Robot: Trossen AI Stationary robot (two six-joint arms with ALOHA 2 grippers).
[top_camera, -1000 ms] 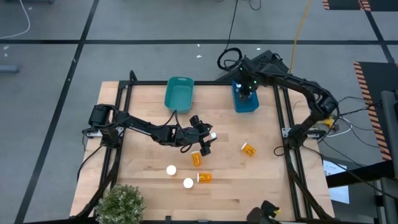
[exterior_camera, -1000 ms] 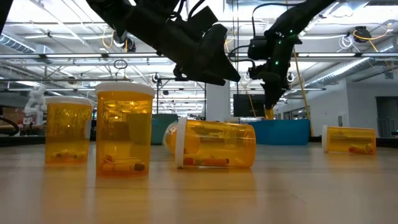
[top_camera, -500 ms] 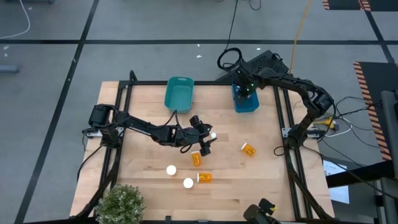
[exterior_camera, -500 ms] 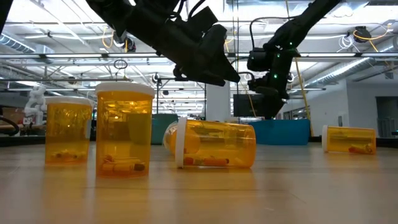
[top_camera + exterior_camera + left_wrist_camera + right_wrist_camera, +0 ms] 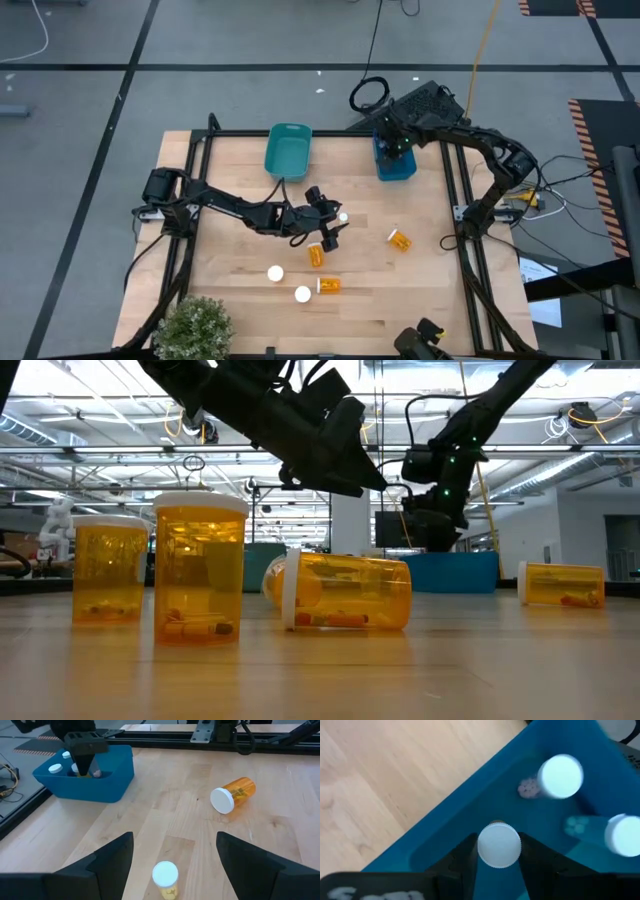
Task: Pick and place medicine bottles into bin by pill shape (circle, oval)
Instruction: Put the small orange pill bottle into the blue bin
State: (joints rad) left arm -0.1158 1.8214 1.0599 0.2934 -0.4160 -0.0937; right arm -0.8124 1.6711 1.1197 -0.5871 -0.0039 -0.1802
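Blue plastic fills most of the right wrist view: the right gripper [image 5: 499, 851] is down inside the blue bin [image 5: 396, 165] at the far right of the table, its two fingers closed against the sides of a white-capped medicine bottle [image 5: 499, 845] held cap-up between them. Two other capped bottles [image 5: 561, 776] already lie in this bin, just beyond the held one. The step in hand looks like the drop-off, with the bottle lowered in and not yet let go. The next move calls for the jaws to part so the bottle settles on the bin floor beside the others, then a straight lift clear of the wall before swinging back over the table.

The left gripper [image 5: 331, 231] hangs over the middle of the wooden table [image 5: 230, 290] with its fingers spread wide and nothing between them. In the left wrist view a small upright bottle [image 5: 165, 879] stands on the wood between the two fingers, which makes it the likely next pick for that arm; it would need to descend and close on the body below the cap. The teal bin [image 5: 287, 151] sits at the far edge, left of the blue one.

Still loose on the wood are a bottle on its side [image 5: 400, 239] toward the right, another lying nearer the centre [image 5: 317, 255], one lying near the front [image 5: 328, 285], and two upright ones [image 5: 275, 272] showing only white caps from above
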